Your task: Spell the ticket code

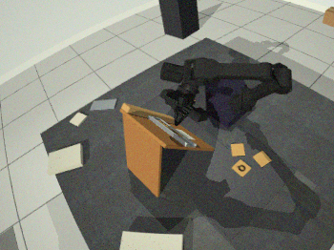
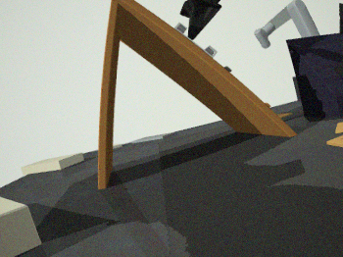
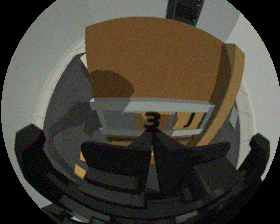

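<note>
The orange sloped board [image 1: 143,150] [image 2: 196,71] [image 3: 155,60] carries the grey letter rail [image 3: 117,105] [image 2: 211,50]. In the wrist view a tile reading 3 [image 3: 140,120] sits in the rail's middle and a tile reading J [image 3: 182,119] to its right, with a narrow gap between them. The rail's left part holds no tile. My gripper [image 1: 177,123] [image 2: 192,37] [image 3: 151,130] is shut and empty, its tips at the lower edge of the 3 tile; whether they touch is unclear. The fingers hide the ticket's print in the wrist view. A loose tile with a round letter [image 1: 241,168] lies on the counter.
Two more loose orange tiles [image 1: 238,149] [image 1: 261,158] lie near it, their faces unreadable. Cream blocks [image 1: 65,159] [image 1: 152,241], a small cream piece [image 1: 78,119] and a grey flat piece [image 1: 103,104] lie around the board. A dark box [image 2: 318,76] stands behind.
</note>
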